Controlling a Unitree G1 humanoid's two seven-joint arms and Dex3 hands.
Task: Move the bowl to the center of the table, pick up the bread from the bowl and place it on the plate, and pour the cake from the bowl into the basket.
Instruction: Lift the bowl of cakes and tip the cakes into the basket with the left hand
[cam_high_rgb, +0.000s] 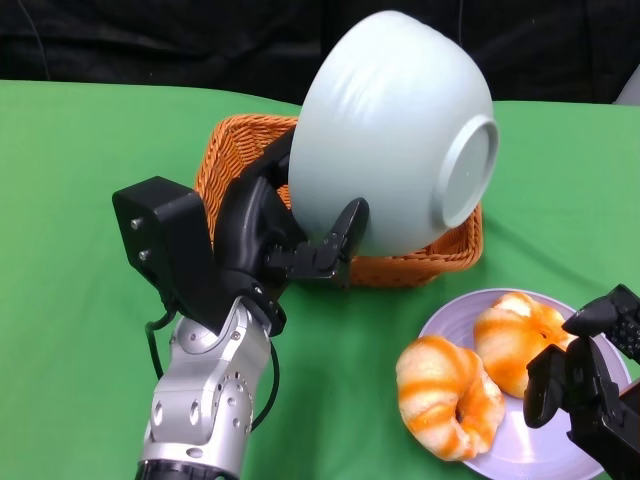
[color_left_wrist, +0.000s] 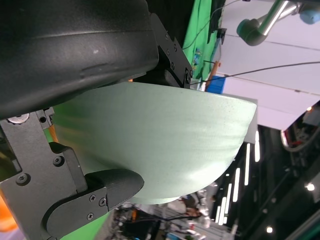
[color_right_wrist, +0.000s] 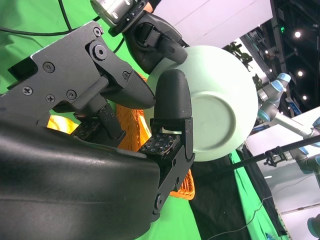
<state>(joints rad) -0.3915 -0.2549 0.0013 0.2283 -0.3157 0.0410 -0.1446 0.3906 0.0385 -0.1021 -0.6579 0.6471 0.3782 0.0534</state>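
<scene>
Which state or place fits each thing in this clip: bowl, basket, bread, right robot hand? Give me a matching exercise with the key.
Things:
1. bowl
2. basket
3. bread
4. right robot hand

States or places:
A. lying on the purple plate
B. holding nothing, beside the plate
C. tipped up, base toward the camera, held by the left robot hand
D. standing on the green table, under the tipped bowl

Pairs: 1-C, 2-D, 3-A, 4-B
</scene>
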